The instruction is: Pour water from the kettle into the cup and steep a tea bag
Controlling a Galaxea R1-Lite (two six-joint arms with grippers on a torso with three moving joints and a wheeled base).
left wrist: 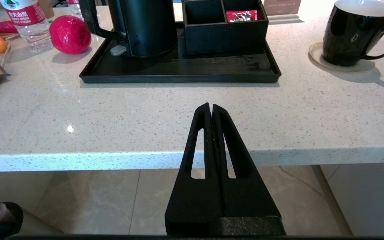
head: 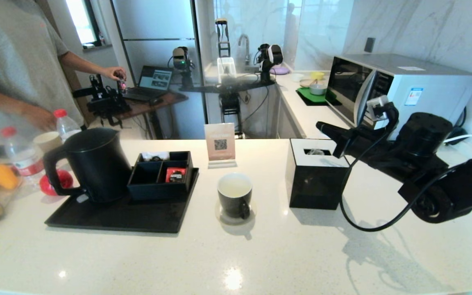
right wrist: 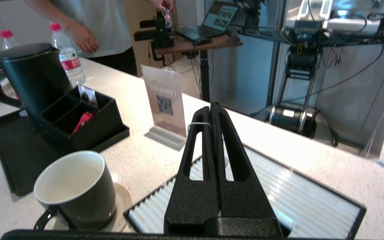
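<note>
Both tools are closed and empty: right tool (head: 322, 126) at right of frame, left tool (left wrist: 211, 107) off the surface (head: 228, 258). We judge nothing begun: kettle (head: 94, 164) on tray (head: 125, 215), cup (head: 235, 195) apparently dry.

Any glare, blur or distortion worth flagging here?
Head view: wide-angle bending at the edges, bright ceiling-light glints on the countertop, a hard arm shadow beneath the right pincer. Left wrist view: sharp, one small glint. Right wrist view: glare on the tissue box lid.

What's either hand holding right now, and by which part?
Nothing. Left hand is shut and empty, off the counter's edge; right hand is shut and empty above the tissue box.
</note>
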